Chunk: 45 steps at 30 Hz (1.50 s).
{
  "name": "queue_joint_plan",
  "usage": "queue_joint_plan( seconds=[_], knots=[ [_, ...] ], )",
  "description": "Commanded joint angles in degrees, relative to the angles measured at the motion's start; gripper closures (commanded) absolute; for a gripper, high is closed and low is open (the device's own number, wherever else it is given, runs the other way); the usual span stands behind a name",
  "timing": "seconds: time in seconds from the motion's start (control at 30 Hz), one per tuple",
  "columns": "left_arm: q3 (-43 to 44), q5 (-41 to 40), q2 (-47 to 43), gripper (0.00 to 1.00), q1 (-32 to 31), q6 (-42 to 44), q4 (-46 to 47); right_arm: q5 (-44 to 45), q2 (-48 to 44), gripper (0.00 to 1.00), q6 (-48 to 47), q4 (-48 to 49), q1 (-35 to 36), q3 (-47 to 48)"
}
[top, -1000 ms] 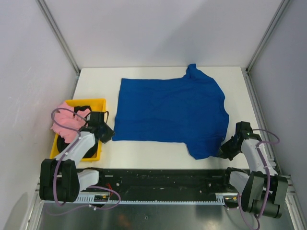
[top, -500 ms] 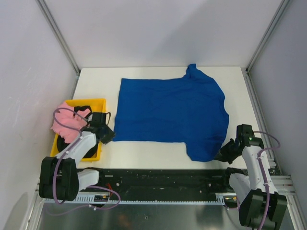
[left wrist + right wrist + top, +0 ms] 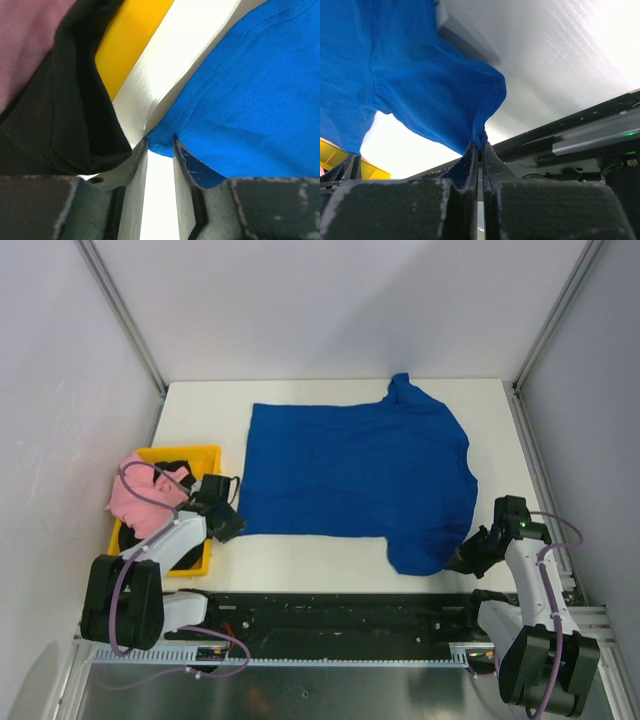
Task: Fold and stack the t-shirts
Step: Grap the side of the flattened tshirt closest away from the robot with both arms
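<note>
Blue shirt (image 3: 355, 480) flat, unfolded; R gripper (image 3: 479, 146) clamps sleeve, L gripper (image 3: 160, 143) part-open at hem. Pink shirt (image 3: 130, 498), black shirt (image 3: 55, 120) in bin (image 3: 195, 452).

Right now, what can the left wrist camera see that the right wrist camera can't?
Only the left wrist view shows the black t-shirt and the pink t-shirt beside it. Only the right wrist view shows the black rail at the table's edge and a little green light. Both show the blue t-shirt and the white table.
</note>
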Motion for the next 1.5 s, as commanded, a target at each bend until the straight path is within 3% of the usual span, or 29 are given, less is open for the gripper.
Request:
queue_joint_plan(
  seconds=[0.0,0.17,0.3,0.4,1.1,1.3,1.47],
  knots=[
    [-0.06,-3.21,2.06,0.69,-1.28,-1.02,0.21,-2.06,1.12,1.00,-0.77,1.30,-0.65,3.66],
    [-0.14,-4.03,2.90,0.75,-2.35,-0.98,-0.06,-2.91,2.41,1.00,-1.76,1.70,-1.35,4.76],
    [1.10,-5.68,0.98,0.94,-2.46,0.88,-2.20,-3.80,2.94,1.00,-2.47,1.55,-1.76,5.23],
    [2.70,-6.60,-1.54,0.99,-2.45,2.75,-4.12,-3.95,3.13,1.00,-2.80,0.53,-1.94,6.16],
    [5.54,-6.00,-10.63,1.00,-3.10,6.68,-12.35,2.73,-0.30,1.00,-2.26,-10.68,1.74,15.38],
    [11.25,-8.50,-4.53,1.00,-3.17,6.34,-12.17,2.10,0.81,1.00,-2.31,-1.07,3.61,17.54],
    [18.82,-10.24,5.83,1.00,-4.06,7.74,-8.69,9.74,9.91,1.00,-1.03,13.41,12.24,20.43]
  ],
)
